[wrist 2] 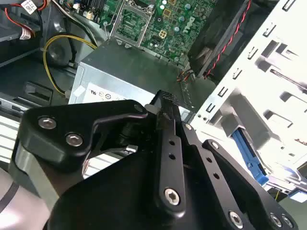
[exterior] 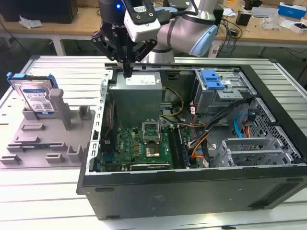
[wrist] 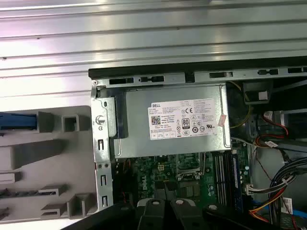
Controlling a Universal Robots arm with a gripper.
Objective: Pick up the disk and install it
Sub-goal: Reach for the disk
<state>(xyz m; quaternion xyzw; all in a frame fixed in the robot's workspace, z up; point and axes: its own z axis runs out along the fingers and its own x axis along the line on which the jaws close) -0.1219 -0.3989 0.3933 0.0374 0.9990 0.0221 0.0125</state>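
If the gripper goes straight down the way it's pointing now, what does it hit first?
Most likely the grey power supply box, near its edge beside the case wall; the gripper points down just above it. Depth is unclear, so it might catch that wall instead.

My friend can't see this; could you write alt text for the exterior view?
A black gripper on a silver robot arm hangs above the grey metal box in an open black computer case. At the exterior view's left, the blue-framed silver disk stands upright in a grey holder.
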